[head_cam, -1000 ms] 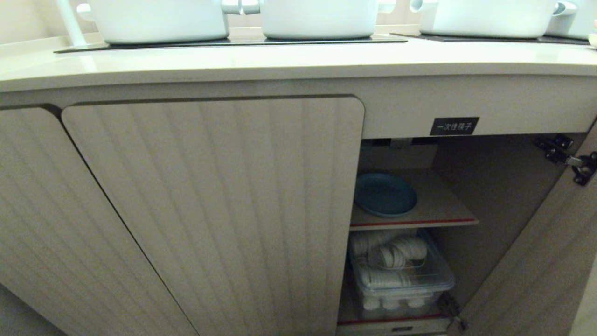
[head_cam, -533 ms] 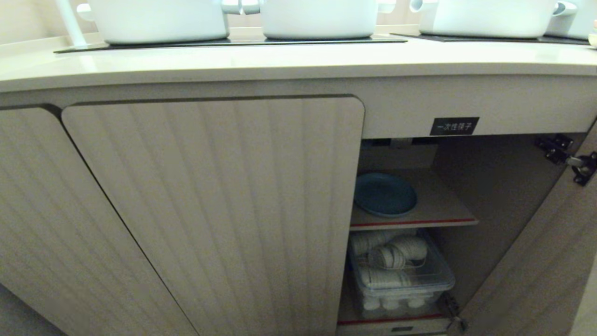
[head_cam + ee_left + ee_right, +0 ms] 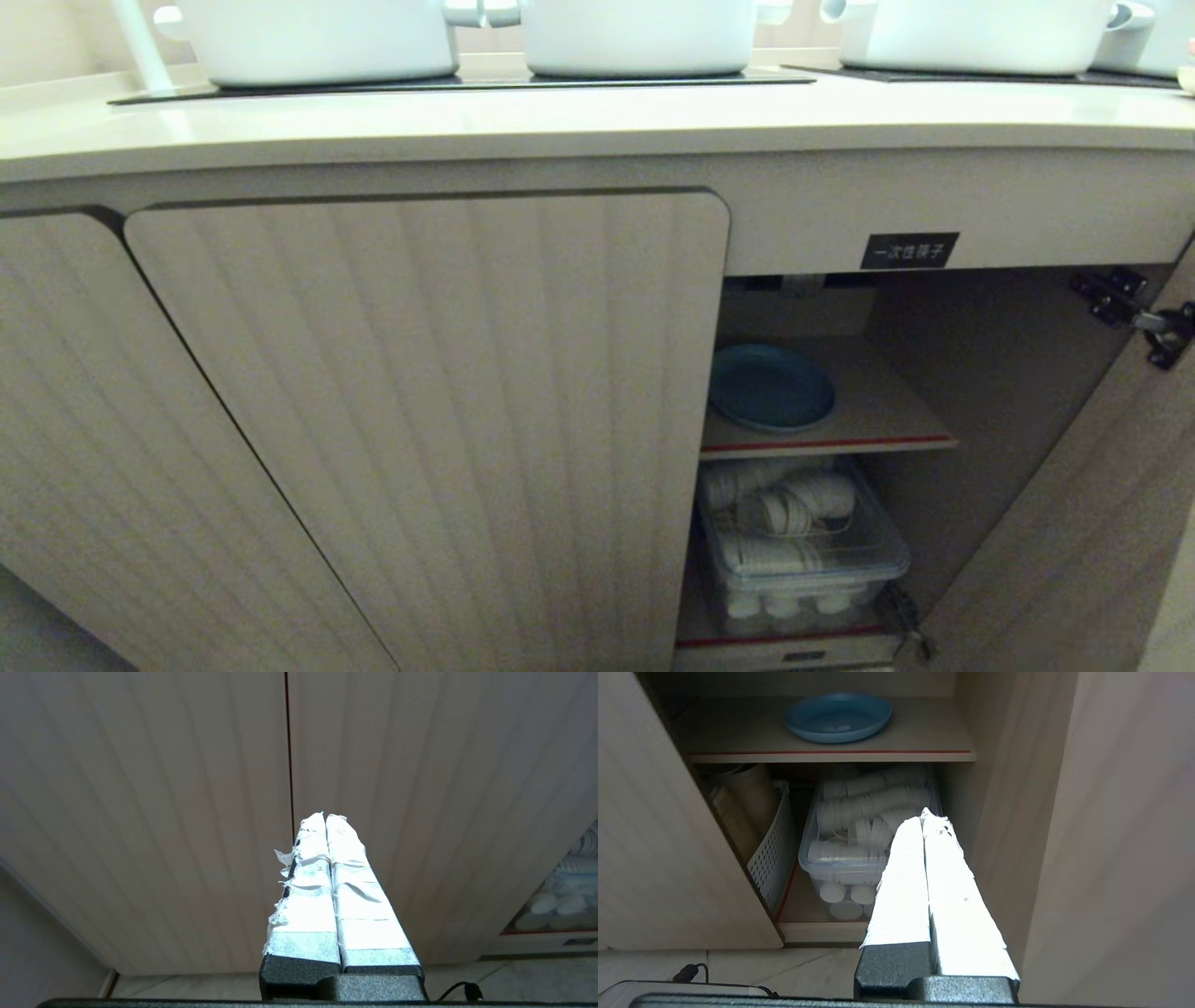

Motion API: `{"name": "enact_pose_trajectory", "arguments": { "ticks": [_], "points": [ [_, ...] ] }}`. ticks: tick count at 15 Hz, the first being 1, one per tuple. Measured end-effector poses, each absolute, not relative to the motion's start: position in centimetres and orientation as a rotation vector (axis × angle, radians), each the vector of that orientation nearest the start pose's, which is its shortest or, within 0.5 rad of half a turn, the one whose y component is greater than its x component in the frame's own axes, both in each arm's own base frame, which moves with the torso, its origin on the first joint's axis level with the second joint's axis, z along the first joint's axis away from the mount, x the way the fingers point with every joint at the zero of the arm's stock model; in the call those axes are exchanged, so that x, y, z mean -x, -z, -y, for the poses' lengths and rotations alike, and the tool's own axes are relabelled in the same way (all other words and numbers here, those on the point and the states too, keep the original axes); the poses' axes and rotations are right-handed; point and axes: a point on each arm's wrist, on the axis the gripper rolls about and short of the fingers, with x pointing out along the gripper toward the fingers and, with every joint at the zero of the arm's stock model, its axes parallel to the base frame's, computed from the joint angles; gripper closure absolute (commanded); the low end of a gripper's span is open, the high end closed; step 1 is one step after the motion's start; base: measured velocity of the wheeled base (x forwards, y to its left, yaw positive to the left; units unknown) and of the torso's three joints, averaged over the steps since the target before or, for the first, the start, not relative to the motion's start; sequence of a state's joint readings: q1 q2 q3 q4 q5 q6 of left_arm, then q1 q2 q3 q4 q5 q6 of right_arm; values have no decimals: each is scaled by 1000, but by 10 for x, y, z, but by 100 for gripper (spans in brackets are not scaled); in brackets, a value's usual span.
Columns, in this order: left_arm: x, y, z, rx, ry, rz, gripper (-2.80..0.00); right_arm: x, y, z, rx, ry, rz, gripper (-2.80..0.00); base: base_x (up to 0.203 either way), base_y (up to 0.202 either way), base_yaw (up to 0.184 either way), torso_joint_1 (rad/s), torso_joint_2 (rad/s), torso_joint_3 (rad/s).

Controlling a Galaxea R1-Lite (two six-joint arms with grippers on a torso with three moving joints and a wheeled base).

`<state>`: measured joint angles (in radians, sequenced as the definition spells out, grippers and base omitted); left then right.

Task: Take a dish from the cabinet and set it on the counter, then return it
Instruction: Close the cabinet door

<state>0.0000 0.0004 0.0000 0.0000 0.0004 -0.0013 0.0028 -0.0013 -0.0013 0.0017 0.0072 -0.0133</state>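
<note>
Both grippers are hanging low before the cabinet (image 3: 420,392): the left gripper (image 3: 325,817) pinched together, empty, facing closed doors; the right gripper (image 3: 923,814) likewise clamped on nothing, pointing into the open bay. Deeper in, the dish (image 3: 838,717) is sitting on the inner shelf (image 3: 924,742); above, the counter (image 3: 560,126) is carrying white pots (image 3: 635,37).

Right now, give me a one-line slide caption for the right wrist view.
Shut right gripper faces the open cabinet, blue dish on its shelf above a clear bin of white cups.
</note>
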Motion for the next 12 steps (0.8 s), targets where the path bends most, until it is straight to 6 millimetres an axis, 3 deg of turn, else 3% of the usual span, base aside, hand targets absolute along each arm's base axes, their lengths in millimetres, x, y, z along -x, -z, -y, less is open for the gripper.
{"name": "enact_pose_trajectory", "arguments": {
  "ticks": [12],
  "points": [
    [23, -76, 0, 3, -1, 0, 0, 23, -76, 0, 18, -12, 1, 0, -193, 0, 0, 2, 1, 1]
  ]
}}
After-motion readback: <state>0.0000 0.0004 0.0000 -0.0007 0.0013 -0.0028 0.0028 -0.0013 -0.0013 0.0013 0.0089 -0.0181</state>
